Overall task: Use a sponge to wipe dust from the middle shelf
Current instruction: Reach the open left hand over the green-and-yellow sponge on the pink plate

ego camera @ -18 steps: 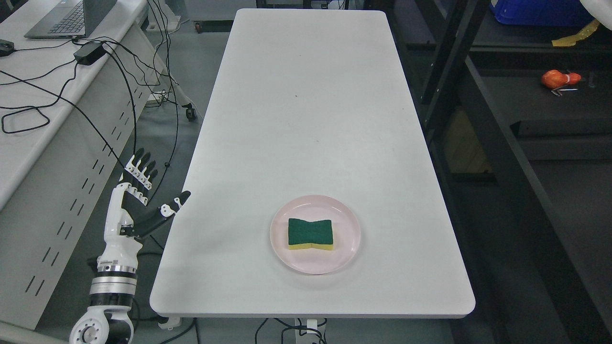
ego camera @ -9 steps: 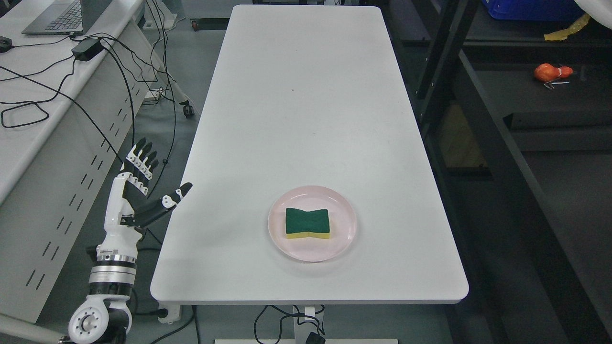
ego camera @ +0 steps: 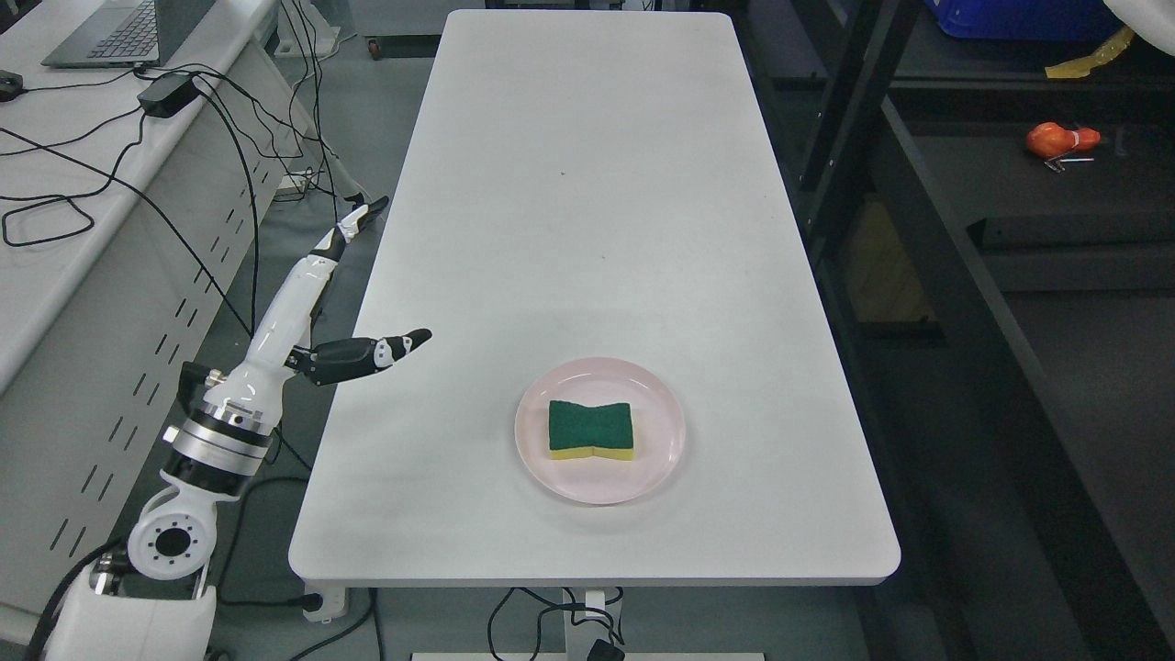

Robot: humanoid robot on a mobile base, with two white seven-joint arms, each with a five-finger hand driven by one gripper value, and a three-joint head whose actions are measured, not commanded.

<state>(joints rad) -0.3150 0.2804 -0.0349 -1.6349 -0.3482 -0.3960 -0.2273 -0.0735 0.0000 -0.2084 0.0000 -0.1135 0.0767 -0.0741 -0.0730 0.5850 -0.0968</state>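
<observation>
A green-topped yellow sponge [ego camera: 592, 430] lies flat on a pink plate [ego camera: 665, 454] near the front of the white table [ego camera: 587, 184]. My left hand [ego camera: 367, 285] hangs by the table's left edge, well to the left of the plate. It is open and holds nothing: the fingers stretch away up the edge and the thumb [ego camera: 386, 349] points over the tabletop. The right arm does not show. A dark metal shelf rack [ego camera: 918, 211] stands to the right of the table.
A desk [ego camera: 55, 257] with a laptop [ego camera: 119, 32], a power brick and trailing cables stands to the left. On the rack, an orange object [ego camera: 1060, 138] lies at the upper right and a blue bin [ego camera: 1019, 18] sits above it.
The left arm has risen and swung toward the table, turning edge-on with the thumb now over the tabletop. The camera shifted slightly a second ago; sponge and plate stay put.
</observation>
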